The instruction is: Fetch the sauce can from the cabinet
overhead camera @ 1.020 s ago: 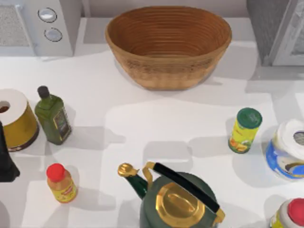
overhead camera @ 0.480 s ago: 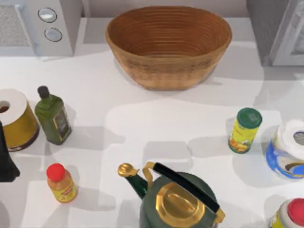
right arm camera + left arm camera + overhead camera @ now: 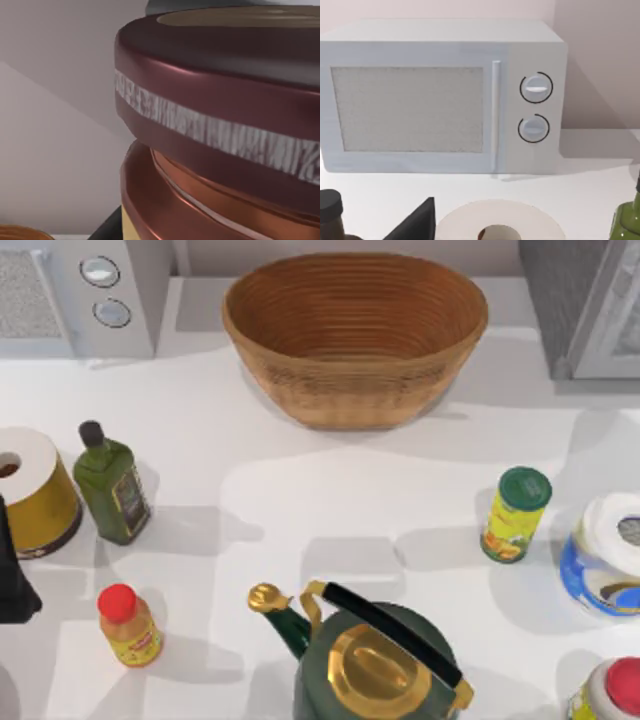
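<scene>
Sauce can (image 3: pixel 215 100): seen at very close range from the right wrist camera. Dark red rim, pale streaked band, coppery seam below, tan side wall, a sliver of tan flat top. Plain pale walls lay behind it. Judged to sit at or inside the cabinet (image 3: pixel 585 310), which stood at the far right corner of the table (image 3: pixel 300 500); the exact shelf could not be told.

Key relation: the can lay directly ahead of the right gripper and almost against it. The camera met the can's side wall, not its top, so I judged the short axis to run across the line of approach. That suits a side-on pinch.

Right gripper grip: could not tell whether it was spread or clamped on the can.

Nearer arm: the right, by far. The left arm (image 3: pixel 12 585) sat parked at the table's left edge beside the paper roll (image 3: pixel 25 465), its wrist camera facing the microwave (image 3: pixel 445 95). Its grip state could not be told either.

Between cabinet and table centre: wicker basket (image 3: pixel 355 335), yellow can (image 3: pixel 516 513) with green lid. Judged that withdrawal should clear both.
</scene>
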